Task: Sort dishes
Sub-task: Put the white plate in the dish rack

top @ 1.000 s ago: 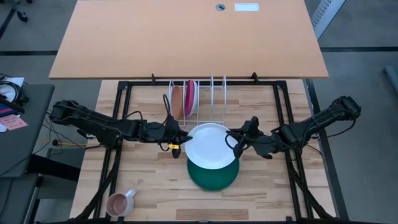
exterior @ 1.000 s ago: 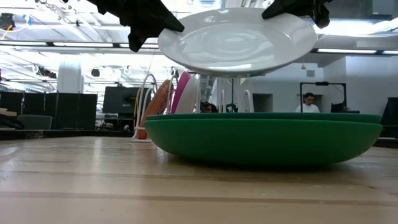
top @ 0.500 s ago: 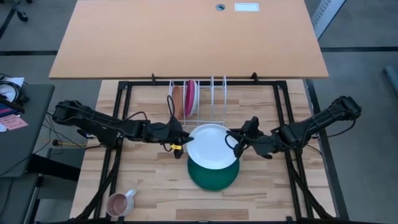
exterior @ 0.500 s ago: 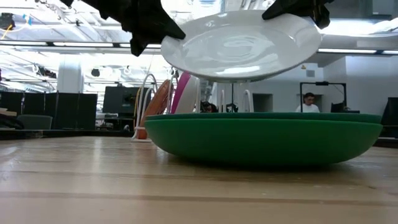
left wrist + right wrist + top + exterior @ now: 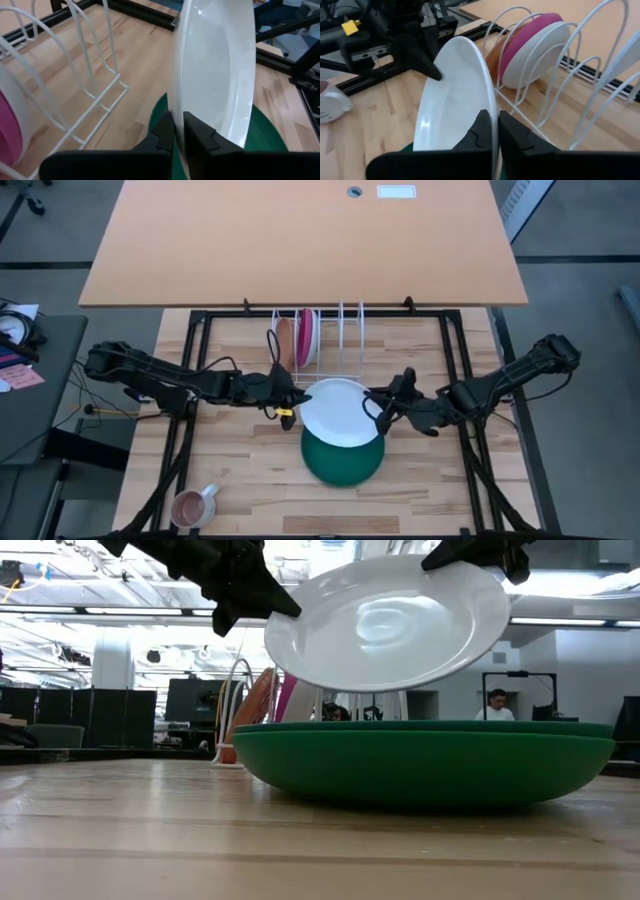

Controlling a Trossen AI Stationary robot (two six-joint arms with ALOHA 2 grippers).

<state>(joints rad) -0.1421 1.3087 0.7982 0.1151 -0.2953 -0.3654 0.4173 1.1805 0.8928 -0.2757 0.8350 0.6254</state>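
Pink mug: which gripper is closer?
Left. The left gripper clamps the white plate's left rim, on the pink mug's side of the table; the right gripper pinches the opposite rim, farther away.

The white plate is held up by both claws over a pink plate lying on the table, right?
Not quite. The plate lying on the table under the white plate is dark green, not pink; the low view shows it plainly. The pink plate stands in the wire rack. The rest holds: the left claw and the right claw each pinch the white plate's rim.
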